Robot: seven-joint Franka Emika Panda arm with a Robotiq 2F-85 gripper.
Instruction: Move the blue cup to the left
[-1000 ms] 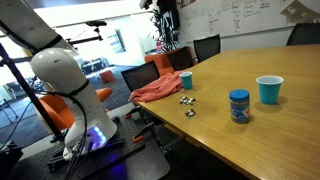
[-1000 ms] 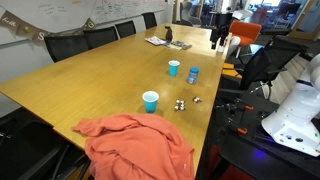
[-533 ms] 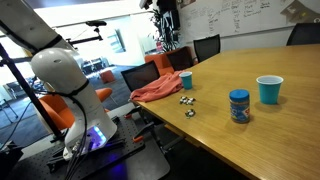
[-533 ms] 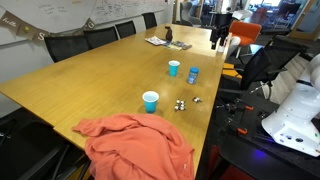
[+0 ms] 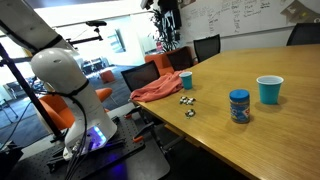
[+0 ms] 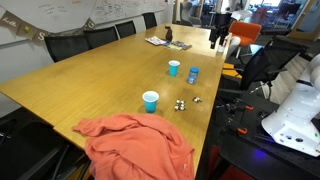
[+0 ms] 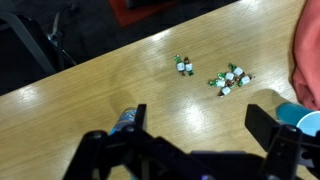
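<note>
The blue cup is cyan with a pale rim and stands upright on the wooden table, next to a blue lidded jar. It also shows in an exterior view. It is out of sight in the wrist view. My gripper is open and empty, high above the table. In both exterior views it looks like a dark shape near the top. Under it the wrist view shows the smaller blue cup at the right and a bit of the jar by the left finger.
The smaller blue cup stands by an orange cloth at the table edge. Small wrapped items lie between the cups. The robot base stands off the table. Chairs line the far side, and papers lie there.
</note>
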